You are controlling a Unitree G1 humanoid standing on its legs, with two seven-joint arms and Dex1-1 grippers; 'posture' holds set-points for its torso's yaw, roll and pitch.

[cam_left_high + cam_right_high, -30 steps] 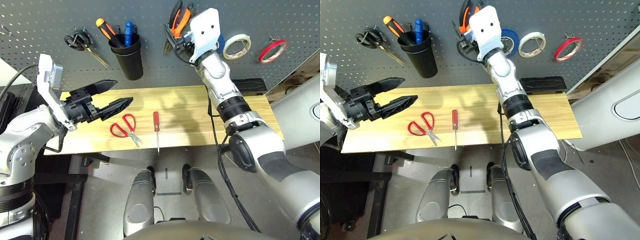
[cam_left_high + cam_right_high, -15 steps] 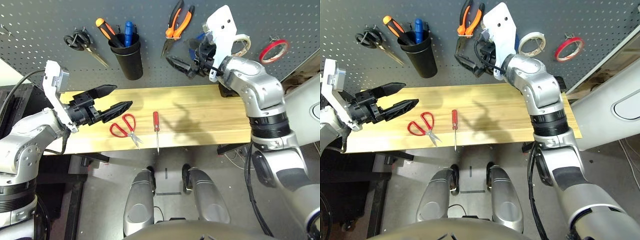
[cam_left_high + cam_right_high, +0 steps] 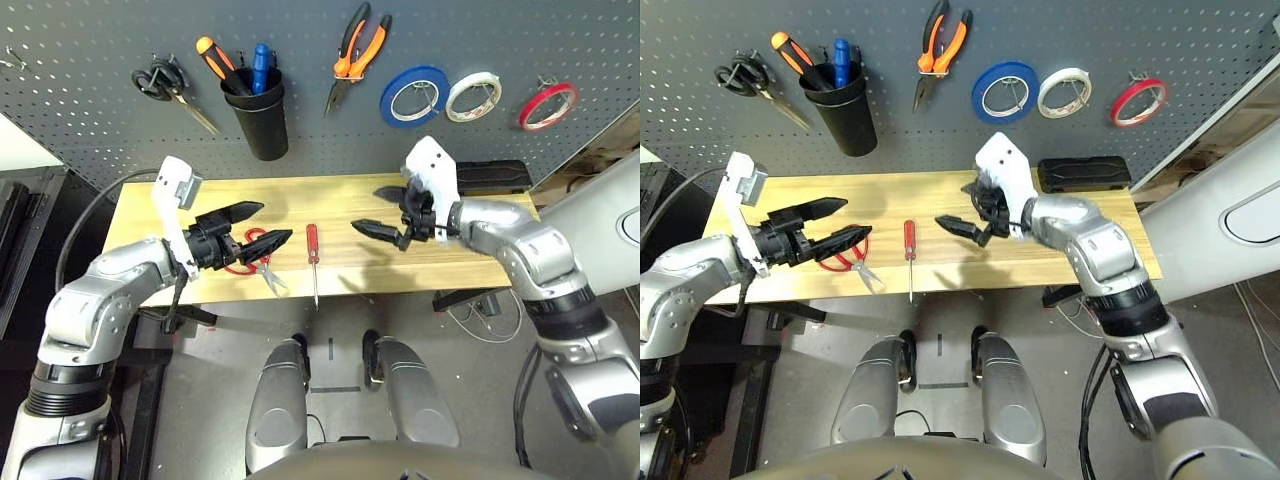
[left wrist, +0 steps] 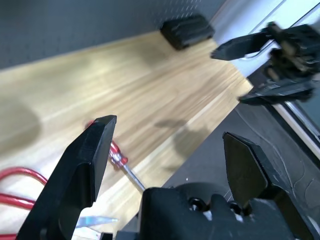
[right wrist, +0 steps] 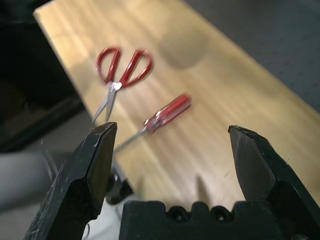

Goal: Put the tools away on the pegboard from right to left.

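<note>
Two tools lying flat on the wooden table (image 3: 330,200): red-handled scissors (image 3: 250,256) toward the left, and a slim red-handled screwdriver (image 3: 313,262) just to their right, shaft pointing at the near edge of the table and reaching a little past it. Not touching each other. Left gripper (image 3: 258,226) well above the table, directly above the scissors, black fingers spread wide, nothing between them, tips aimed to the right. Right gripper (image 3: 383,211) also well above the table, to the right of the screwdriver and apart from it, fingers spread wide too and empty, tips aimed to the left, toward the left gripper. On the pegboard (image 3: 90,50) behind the table, already hanging at the right end: thin red tape ring (image 3: 547,105) on a hook. Further left on the board: white tape roll (image 3: 473,95), then blue tape roll (image 3: 413,95), then orange-and-black-handled pliers (image 3: 352,52) hanging with the nose down. Left of the pliers: black cup (image 3: 258,115) holding an orange-handled tool (image 3: 215,62) and a blue one (image 3: 259,65). At the far left of the board: black-handled scissors (image 3: 168,88) on a hook. At the back right of the table, against the board: a flat black block (image 3: 495,175).
</note>
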